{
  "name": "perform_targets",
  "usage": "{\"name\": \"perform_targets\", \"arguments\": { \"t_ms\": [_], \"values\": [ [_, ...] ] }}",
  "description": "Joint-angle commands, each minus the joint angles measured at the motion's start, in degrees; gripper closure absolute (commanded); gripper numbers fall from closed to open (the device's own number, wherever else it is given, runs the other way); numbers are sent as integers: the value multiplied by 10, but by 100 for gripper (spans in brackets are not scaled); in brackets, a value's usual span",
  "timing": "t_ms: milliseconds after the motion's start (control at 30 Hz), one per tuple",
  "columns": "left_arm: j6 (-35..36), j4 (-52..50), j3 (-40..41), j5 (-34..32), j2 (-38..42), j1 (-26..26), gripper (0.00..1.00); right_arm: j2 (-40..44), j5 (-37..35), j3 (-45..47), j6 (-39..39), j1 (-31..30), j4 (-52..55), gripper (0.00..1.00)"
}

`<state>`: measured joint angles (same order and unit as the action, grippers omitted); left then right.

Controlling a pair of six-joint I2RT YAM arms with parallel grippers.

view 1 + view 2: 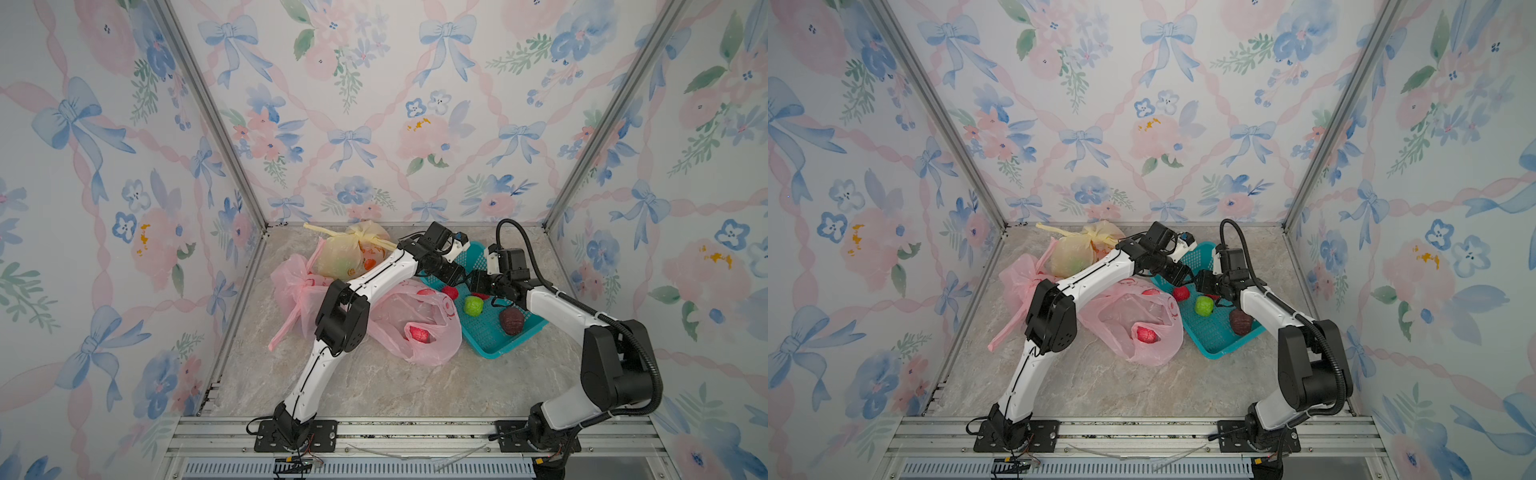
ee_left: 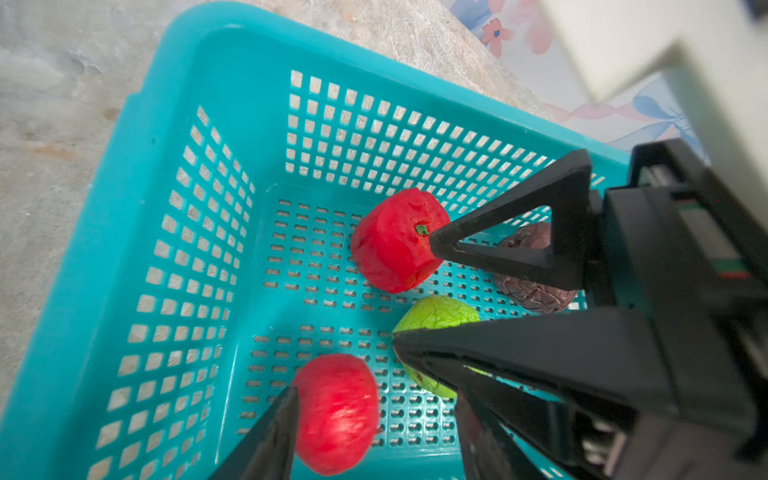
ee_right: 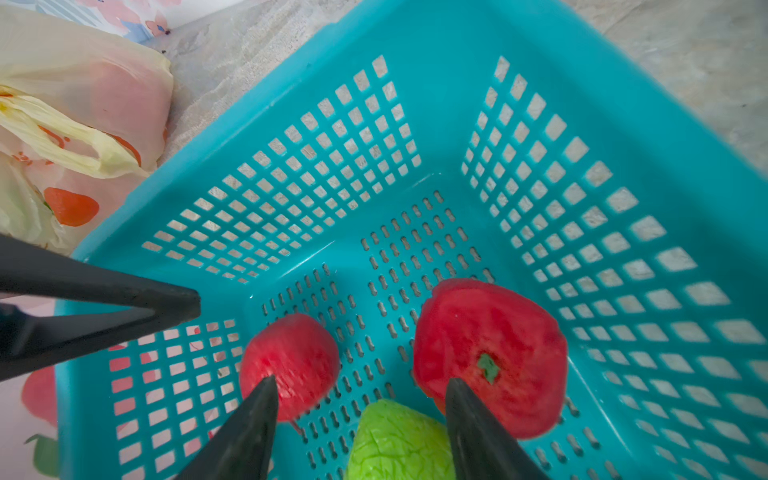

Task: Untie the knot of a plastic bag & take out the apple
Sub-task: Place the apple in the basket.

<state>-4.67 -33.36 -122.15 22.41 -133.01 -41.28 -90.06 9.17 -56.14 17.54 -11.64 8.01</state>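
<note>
Across the marbled worktop (image 1: 374, 386) lie three plastic bags; an open pink bag (image 1: 432, 345) sprawls in the middle, mouth slack, with a red fruit (image 1: 419, 333) showing inside; a knotted pink bag (image 1: 291, 291) sits to its left, partly behind the left arm; a knotted yellow bag (image 1: 345, 257) stands at the back. Just right of the open bag is a teal basket (image 1: 492, 354); both arms reach over it.

The left hand (image 2: 374, 399) hangs low inside the basket, jaws about half apart and gripping nothing; the right hand (image 3: 360, 380) hovers close opposite, jaws likewise parted and empty; the two are near each other but apart. On the basket floor the red apple (image 2: 336, 411) lies just beside one finger of the left hand, clear of the other; it looks smeared in both wrist views, so it may be rolling. Around it lie a tomato-like fruit (image 2: 395, 241), a green fruit (image 2: 436, 316) and a dark wrinkled fruit (image 2: 536, 297).

I judge the step in hand to be the putting-down; one apple is out of its bag and in the basket. Next, both hands must rise clear of the basket walls without nudging the fruit; then either one hand holds the open bag's mouth wide while the other reaches in, or a knotted bag needs its ears pinched and pulled apart.
</note>
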Motion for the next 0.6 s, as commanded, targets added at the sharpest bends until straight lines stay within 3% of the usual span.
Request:
{"name": "perform_targets", "arguments": {
  "t_ms": [0, 167, 367, 500, 567],
  "values": [
    [6, 1, 6, 7, 30, -3, 38, 7, -6, -9, -3, -1, 3, 35],
    [-3, 1, 23, -11, 61, 2, 42, 57, -10, -1, -24, -4, 25, 35],
    [-1, 3, 91, -136, 202, 13, 42, 194, 42, 20, -84, -24, 80, 35],
    [-34, 5, 171, -186, 309, 28, 42, 271, 68, -26, -149, -111, 169, 37],
    [-58, 6, 249, -170, 376, 39, 42, 280, 86, -59, -150, -174, 212, 48]
  ]
}}
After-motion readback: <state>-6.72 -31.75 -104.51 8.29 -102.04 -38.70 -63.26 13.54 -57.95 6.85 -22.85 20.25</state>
